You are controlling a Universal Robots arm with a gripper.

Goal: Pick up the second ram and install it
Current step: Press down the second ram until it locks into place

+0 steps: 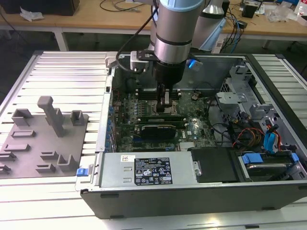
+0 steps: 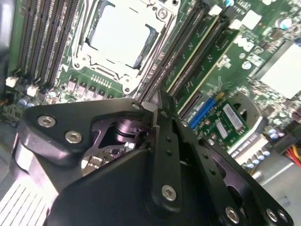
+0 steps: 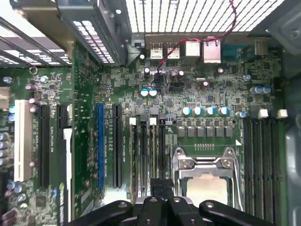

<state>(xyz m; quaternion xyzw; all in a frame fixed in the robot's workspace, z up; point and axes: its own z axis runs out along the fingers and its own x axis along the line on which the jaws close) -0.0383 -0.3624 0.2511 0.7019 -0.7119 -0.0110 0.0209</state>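
One gripper (image 1: 164, 98) is down inside the open computer case (image 1: 192, 191), its fingers drawn together. I see the second ram (image 2: 188, 59) seated in its motherboard slot beside the CPU socket (image 2: 123, 35), just below the fingertips.

Wooden workbenches (image 1: 72, 21) on white legs line the far side, strewn with cables (image 1: 240, 19) and crumpled paper. A ribbed metal table (image 1: 62, 76) fills the foreground under even light.
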